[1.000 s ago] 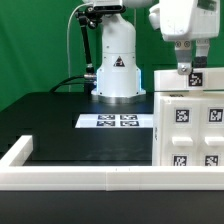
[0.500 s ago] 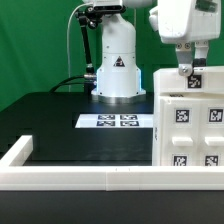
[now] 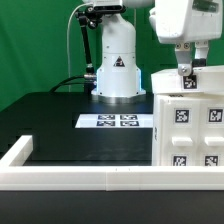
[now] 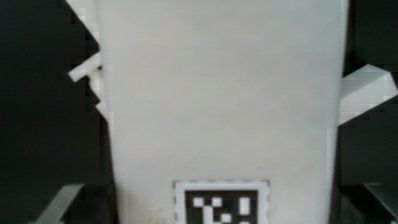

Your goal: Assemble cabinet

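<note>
The cabinet (image 3: pixel 190 135) is a large white boxy body with a grid of tagged blocks on its face. It stands at the exterior view's right. My gripper (image 3: pixel 186 74) hangs just above its top edge and is shut on a white panel with a square tag (image 3: pixel 188 84). In the wrist view this panel (image 4: pixel 222 100) fills the middle, its tag (image 4: pixel 222 205) sits between my fingers, and a dark finger (image 4: pixel 68 203) shows at each side. The panel lies on top of the cabinet.
The marker board (image 3: pixel 118 121) lies flat on the black table in front of the arm's white base (image 3: pixel 115 65). A low white rim (image 3: pixel 60 176) runs along the table's near edge and up the exterior view's left side.
My gripper has shut on the tagged panel. The cabinet has not moved.
</note>
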Tool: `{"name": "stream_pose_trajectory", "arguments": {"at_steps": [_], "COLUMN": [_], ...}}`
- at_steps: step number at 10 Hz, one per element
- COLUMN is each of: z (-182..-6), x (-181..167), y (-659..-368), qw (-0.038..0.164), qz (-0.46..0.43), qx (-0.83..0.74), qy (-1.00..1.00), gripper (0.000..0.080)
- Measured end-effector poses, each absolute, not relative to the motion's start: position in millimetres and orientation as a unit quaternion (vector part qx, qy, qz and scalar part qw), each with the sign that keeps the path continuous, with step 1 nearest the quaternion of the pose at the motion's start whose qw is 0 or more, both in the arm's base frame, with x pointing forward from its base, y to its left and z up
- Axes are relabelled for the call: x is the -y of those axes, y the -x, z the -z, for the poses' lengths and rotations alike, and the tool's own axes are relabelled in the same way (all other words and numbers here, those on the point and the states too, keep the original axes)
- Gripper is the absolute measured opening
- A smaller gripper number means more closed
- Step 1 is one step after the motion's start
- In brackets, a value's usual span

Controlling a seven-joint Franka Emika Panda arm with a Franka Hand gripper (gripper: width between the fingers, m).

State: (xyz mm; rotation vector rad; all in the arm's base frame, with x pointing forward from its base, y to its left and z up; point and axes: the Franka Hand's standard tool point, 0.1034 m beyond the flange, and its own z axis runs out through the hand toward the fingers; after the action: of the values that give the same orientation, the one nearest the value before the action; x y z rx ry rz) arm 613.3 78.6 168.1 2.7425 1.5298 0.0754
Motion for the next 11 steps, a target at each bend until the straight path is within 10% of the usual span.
{"name": "stream_pose_trajectory", "arguments": {"at_steps": [11], "z": [-166.4], "x": [-84.3], "y": [-611.3], "qw": [-0.013], "qz": [-0.022], "qx": [0.003], "qy": [-1.000], "gripper": [0.0558]}}
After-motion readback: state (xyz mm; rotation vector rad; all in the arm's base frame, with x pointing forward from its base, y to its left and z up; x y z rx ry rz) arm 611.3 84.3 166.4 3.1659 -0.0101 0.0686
